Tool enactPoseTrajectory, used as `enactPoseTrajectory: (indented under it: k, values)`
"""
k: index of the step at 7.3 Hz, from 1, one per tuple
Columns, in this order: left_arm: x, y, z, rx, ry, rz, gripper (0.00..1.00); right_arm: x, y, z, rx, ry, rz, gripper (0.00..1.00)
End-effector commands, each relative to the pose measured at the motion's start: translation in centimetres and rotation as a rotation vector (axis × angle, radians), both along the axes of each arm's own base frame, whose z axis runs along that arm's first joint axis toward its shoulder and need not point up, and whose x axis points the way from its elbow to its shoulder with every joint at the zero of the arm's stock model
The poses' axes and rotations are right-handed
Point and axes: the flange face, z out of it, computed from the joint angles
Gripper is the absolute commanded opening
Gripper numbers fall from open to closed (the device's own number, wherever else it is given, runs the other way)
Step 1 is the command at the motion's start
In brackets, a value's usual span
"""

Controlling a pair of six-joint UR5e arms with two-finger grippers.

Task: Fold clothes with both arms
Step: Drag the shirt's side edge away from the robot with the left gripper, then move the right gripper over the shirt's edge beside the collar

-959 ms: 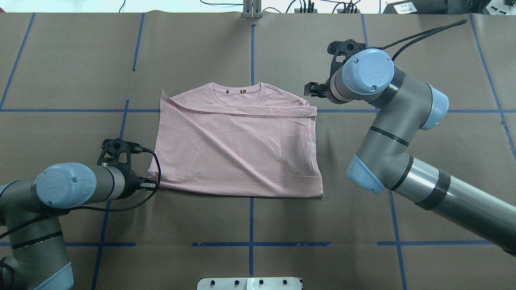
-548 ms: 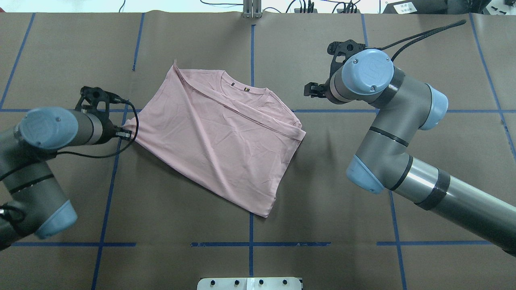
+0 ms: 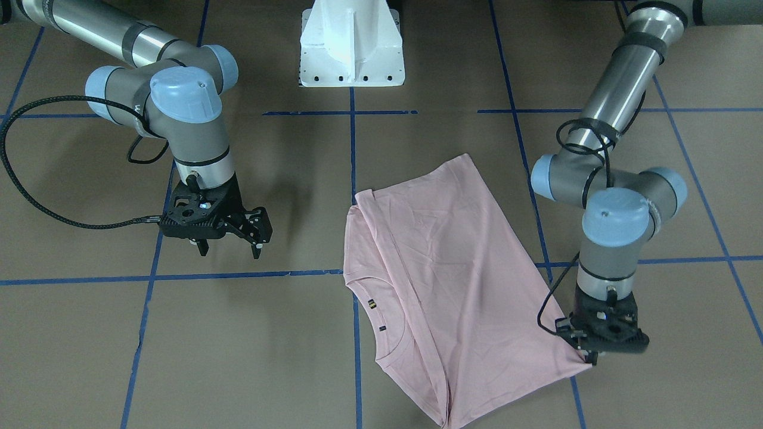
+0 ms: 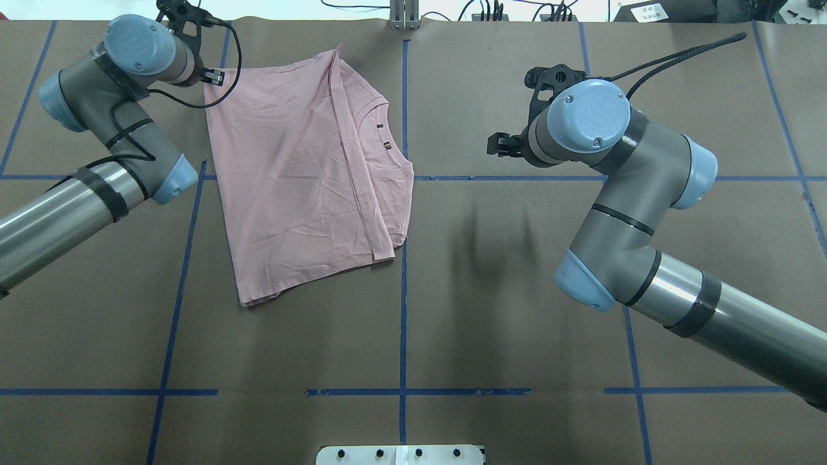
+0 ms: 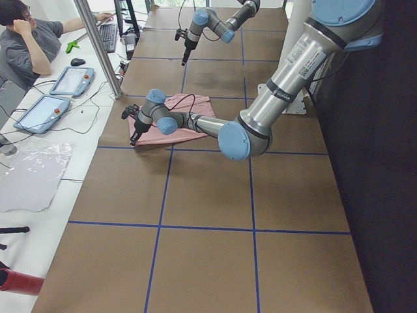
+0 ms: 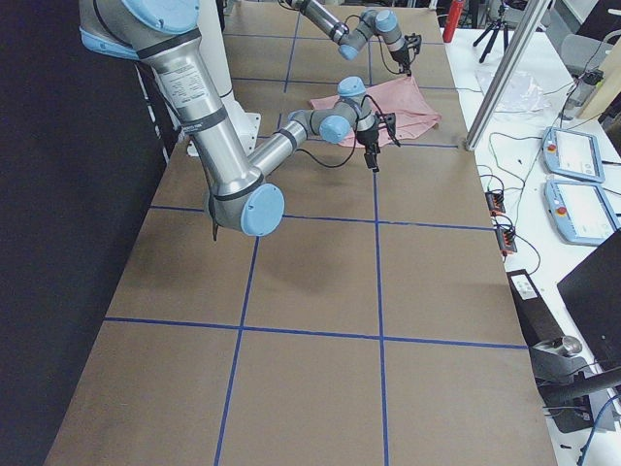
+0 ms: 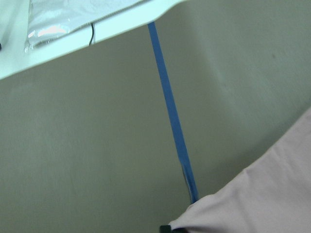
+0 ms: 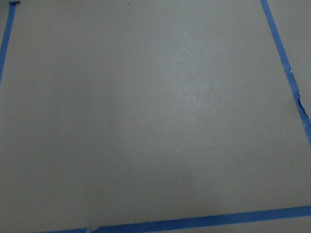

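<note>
The pale pink T-shirt (image 4: 303, 174) lies flat on the brown table, left of centre and toward the far edge. Its sleeves are folded in and its collar (image 4: 387, 145) points right. No print shows. My left gripper (image 4: 216, 79) is shut on the shirt's far-left corner, low at the table; it also shows in the front view (image 3: 591, 356). The left wrist view shows only that corner of the shirt (image 7: 262, 194). My right gripper (image 3: 229, 247) is open and empty, hovering above bare table well to the right of the shirt (image 3: 453, 286). It also shows in the overhead view (image 4: 501, 145).
Blue tape lines (image 4: 403, 284) grid the table. The far table edge (image 4: 271, 18) is close behind the left gripper. The white pedestal base (image 3: 351, 44) stands at the robot's side. An operator (image 5: 26, 39) sits at a desk past the far edge.
My left gripper has dragged the shirt's corner from the near left to the far left. The shirt swung about a quarter turn clockwise in the overhead view and shifted left. The right arm has not moved.
</note>
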Motion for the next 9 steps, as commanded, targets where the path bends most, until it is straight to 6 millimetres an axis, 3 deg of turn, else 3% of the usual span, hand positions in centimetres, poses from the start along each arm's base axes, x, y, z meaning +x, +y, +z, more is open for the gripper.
enactPoseTrajectory:
  k: [1,2,3,5,7,9]
  values:
    - [-0.3,-1.7,1.2,0.037,-0.011,-0.001,0.99,0.0,0.1,-0.2,0.003,-0.003,-0.001,1.0]
    - [-1.1,-0.7,2.0,0.083,0.0,0.024,1.0,-0.4,0.2,-1.0,0.002,-0.014,0.001,1.0]
    - [-2.9,-1.1,1.4,0.068,0.06,0.095,1.0,-1.9,0.7,-3.0,-0.012,-0.056,0.015,1.0]
    - [-4.4,0.2,1.1,0.085,0.101,0.14,1.0,-8.2,0.9,-7.7,-0.09,-0.121,0.072,0.97]
    - [-4.8,0.8,0.9,0.095,0.108,0.14,1.0,-14.7,2.7,-10.7,-0.094,-0.104,0.086,0.75]
    - [-4.8,0.8,0.8,0.097,0.112,0.135,1.0,-19.6,4.1,-13.6,-0.113,-0.019,0.082,0.67]
